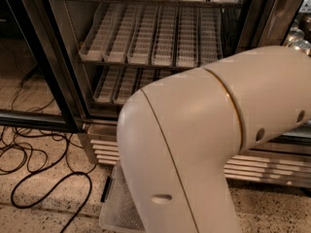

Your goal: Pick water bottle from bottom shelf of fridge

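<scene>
The fridge point(63, 57) stands open in front of me, its steel frame on the left. The bottom shelf point(114, 84) carries white slotted lane trays, and the part that shows holds nothing. My arm's big white link point(209, 144) covers the right part of that shelf. The water bottle is hidden or out of view. The gripper is out of view, somewhere past the arm link.
A higher shelf point(155, 38) of empty white lane trays sits above. The louvered base grille point(265, 166) runs along the fridge's foot. Black cables point(34, 174) loop on the speckled floor at the left. A clear plastic bin point(116, 210) lies on the floor by the arm. Shiny cans point(297, 39) show at the right edge.
</scene>
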You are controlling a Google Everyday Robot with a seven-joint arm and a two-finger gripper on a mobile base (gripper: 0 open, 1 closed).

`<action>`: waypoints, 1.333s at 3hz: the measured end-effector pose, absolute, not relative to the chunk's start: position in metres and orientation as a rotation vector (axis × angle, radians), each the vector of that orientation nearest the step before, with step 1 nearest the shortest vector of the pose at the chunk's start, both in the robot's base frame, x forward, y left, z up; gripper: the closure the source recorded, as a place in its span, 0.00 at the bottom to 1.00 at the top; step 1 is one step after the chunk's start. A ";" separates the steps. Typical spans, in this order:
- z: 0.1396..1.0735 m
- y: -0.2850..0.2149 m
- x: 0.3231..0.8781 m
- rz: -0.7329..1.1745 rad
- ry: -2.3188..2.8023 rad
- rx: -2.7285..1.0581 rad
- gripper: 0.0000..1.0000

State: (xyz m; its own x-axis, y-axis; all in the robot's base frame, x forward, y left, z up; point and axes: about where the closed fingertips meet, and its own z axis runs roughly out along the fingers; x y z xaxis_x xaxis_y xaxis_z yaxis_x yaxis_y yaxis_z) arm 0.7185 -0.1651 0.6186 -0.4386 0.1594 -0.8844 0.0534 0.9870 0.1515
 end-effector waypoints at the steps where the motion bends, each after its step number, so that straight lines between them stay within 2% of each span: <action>1: 0.617 -0.171 0.727 0.106 2.013 0.157 0.27; 2: 0.616 -0.174 0.734 0.089 2.003 0.157 0.29; 3: 0.613 -0.180 0.748 0.070 1.986 0.165 0.37; 4: 0.612 -0.184 0.754 0.060 1.976 0.169 0.34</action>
